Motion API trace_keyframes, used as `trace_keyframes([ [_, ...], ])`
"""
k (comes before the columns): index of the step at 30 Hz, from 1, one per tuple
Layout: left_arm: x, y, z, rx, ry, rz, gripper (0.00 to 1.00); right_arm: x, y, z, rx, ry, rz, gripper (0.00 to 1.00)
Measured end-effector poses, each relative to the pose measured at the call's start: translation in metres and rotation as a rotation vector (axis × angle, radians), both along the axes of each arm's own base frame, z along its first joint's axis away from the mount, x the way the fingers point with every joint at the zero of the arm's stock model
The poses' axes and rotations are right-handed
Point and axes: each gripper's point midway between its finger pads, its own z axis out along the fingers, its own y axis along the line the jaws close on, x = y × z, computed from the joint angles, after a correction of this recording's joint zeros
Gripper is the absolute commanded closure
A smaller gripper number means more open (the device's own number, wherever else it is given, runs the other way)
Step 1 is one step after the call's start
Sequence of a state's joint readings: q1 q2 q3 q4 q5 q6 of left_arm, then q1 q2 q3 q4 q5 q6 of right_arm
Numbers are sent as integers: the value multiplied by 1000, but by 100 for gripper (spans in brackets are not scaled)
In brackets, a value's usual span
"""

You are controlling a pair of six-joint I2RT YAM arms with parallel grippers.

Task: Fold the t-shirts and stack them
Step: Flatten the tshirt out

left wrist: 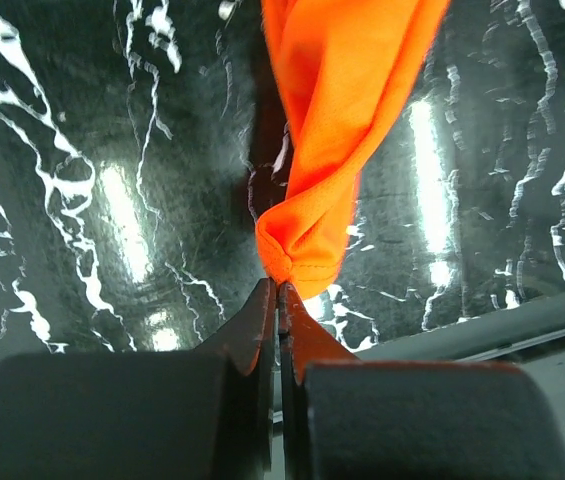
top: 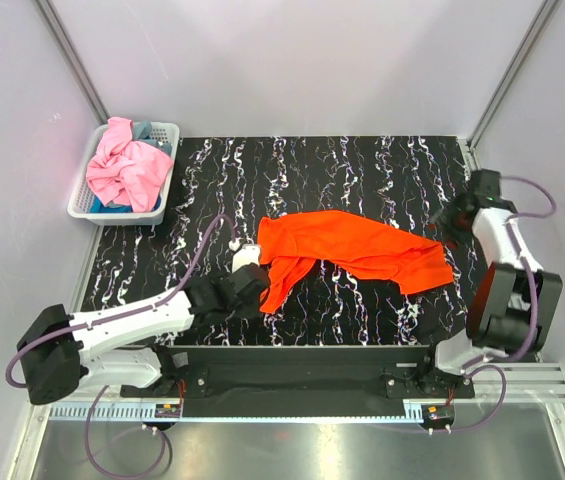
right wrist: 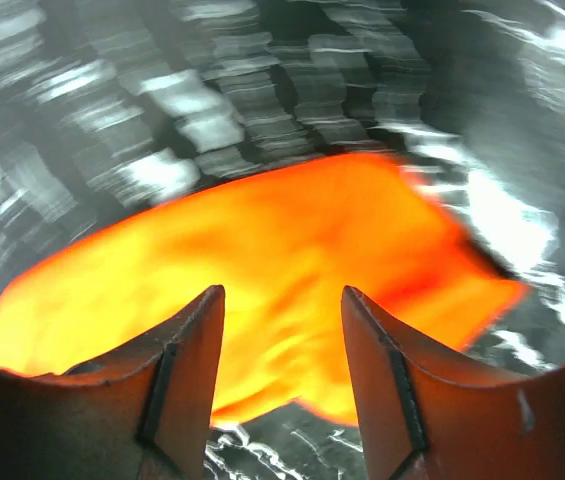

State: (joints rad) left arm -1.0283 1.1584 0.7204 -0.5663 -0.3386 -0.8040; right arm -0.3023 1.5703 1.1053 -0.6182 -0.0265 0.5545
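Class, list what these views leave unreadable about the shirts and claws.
- Top view: blue-grey cloth under the pink t-shirt in the basket is mostly covered; kind unclear.
- Right wrist view: motion blur smears the orange t-shirt's folds and edges.
- Top view: the right claw is too small and dark to read.
- Left wrist view: the left claw hides how much shirt it pinches.

Desk (top: 362, 170): black marble-look top with white veins, glossy; the left wrist view shows bright light strips reflecting in it. White lattice basket (top: 165, 128) sits at the far-left corner, close to the left wall. Plain pale walls (top: 292, 60) on three sides, aluminium posts (top: 74, 60) in the far corners. White slotted cable duct (top: 312, 411) runs along the near edge.
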Motion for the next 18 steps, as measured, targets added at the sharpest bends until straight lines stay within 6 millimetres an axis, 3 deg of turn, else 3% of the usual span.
trace_keyframes([
  [2, -2, 4, -9, -4, 24, 20, 100, 17, 36, 32, -48, -90, 135, 42],
  [5, -2, 17, -26, -23, 80, 81, 100, 41, 123, 73, -78, -239, 419, 44],
  [7, -2, 27, -35, -51, 114, 132, 100, 49, 184, 90, -85, -309, 606, 46],
  [9, -4, 36, -40, -74, 131, 171, 100, 49, 238, 94, -95, -337, 764, 45],
  [13, -6, 42, -37, -129, 134, 205, 100, 42, 327, 74, -161, -335, 1045, 44],
  [15, -4, 44, -36, -141, 138, 217, 100, 28, 366, 46, -200, -295, 1185, 44],
  [18, -3, 47, -37, -145, 145, 233, 100, 1, 393, 8, -248, -214, 1328, 43],
])
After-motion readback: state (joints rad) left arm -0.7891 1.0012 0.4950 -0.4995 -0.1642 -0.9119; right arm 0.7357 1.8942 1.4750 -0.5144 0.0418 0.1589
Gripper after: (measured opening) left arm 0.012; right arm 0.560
